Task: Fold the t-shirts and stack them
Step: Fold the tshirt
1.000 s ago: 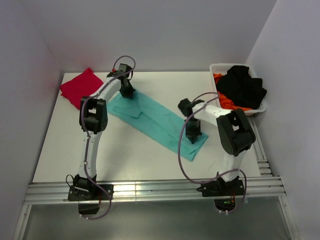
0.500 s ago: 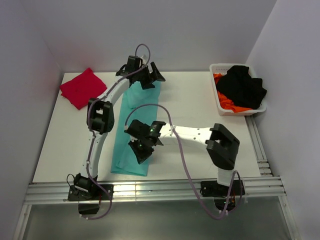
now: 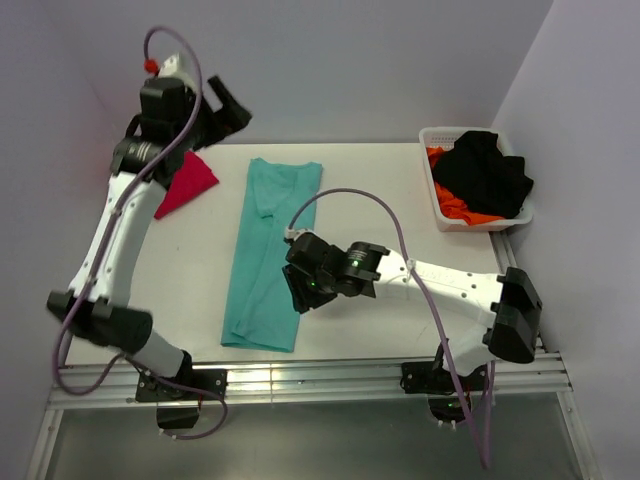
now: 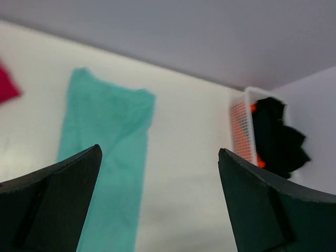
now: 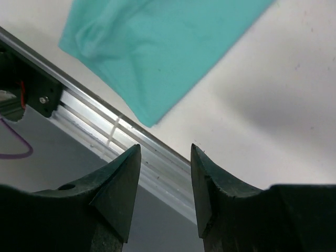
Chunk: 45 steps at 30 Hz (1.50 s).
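Note:
The teal-green t-shirt [image 3: 268, 250] lies flat as a long narrow strip, running from the far middle of the table to its near edge. The crimson-red t-shirt [image 3: 188, 186] lies at the far left, partly hidden by my left arm. High above the far left corner, my left gripper [image 3: 222, 118] is wide open and empty; its wrist view looks down on the teal shirt [image 4: 105, 142]. Just beside the strip's right edge near its lower end, my right gripper [image 3: 298, 295] is open and holds nothing. The right wrist view shows the strip's near corner [image 5: 168, 47] beyond the fingers.
A white basket [image 3: 436, 135] holding black and orange clothes stands at the far right, also seen in the left wrist view [image 4: 239, 131]. An aluminium rail [image 5: 157, 168] runs along the table's near edge. Walls close in the left, back and right.
Both grippers have let go of the teal shirt, now a straight strip instead of a diagonal one. The left arm has risen up and left; the right gripper has opened beside the strip.

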Available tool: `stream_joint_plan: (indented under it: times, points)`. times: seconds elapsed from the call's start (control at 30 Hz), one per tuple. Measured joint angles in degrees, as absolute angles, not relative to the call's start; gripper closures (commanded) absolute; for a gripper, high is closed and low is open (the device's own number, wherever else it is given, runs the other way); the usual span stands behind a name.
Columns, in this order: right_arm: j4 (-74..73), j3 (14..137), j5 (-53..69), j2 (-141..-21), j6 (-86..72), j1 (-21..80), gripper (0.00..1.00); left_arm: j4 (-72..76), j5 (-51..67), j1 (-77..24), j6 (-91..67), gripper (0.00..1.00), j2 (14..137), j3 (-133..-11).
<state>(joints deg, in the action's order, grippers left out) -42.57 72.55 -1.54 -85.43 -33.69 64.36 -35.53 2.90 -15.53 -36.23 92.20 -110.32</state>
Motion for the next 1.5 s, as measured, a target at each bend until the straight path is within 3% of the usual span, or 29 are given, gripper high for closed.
stream_joint_plan:
  times: [0.13,0.27,0.3,0.4,0.6,0.73,1.0,1.2,1.5]
  points:
    - [-40.45,62.94,-1.08,-79.61,-37.34,64.36,0.48,-41.65,-4.12,-16.43,-37.17,0.02,77.41,-85.80]
    - [-36.42,53.80,1.37,-74.30,-41.98,64.40,0.30,-49.82,-6.57,-17.78,-40.91,0.03,70.15,-59.70]
    - [-35.20,51.83,2.11,-73.21,-43.16,64.45,0.20,-51.59,-6.52,-17.98,-41.76,0.03,68.58,-55.02]
    - [-31.44,47.53,4.43,-71.13,-46.17,64.64,0.12,-57.34,-5.39,-18.37,-44.23,0.04,58.28,-44.38]
    - [-24.08,47.94,6.85,-72.88,-49.89,64.75,0.12,-57.34,-1.41,-18.37,-46.76,0.09,43.97,-39.40]
    - [-22.85,52.95,7.22,-77.87,-51.64,64.75,0.12,-56.80,0.95,-18.76,-48.14,0.14,45.60,-37.39]
    - [-23.22,62.37,6.28,-82.96,-53.54,64.58,0.12,-57.01,0.86,-21.41,-52.95,0.07,52.36,-37.30]
    - [-24.29,59.96,5.26,-80.05,-54.72,63.20,0.12,-54.68,-0.01,-24.77,-58.08,0.09,55.96,-34.17]
    - [-26.94,52.62,4.29,-72.14,-55.70,60.88,0.12,-50.68,-2.46,-28.62,-68.36,0.11,46.83,-27.03]
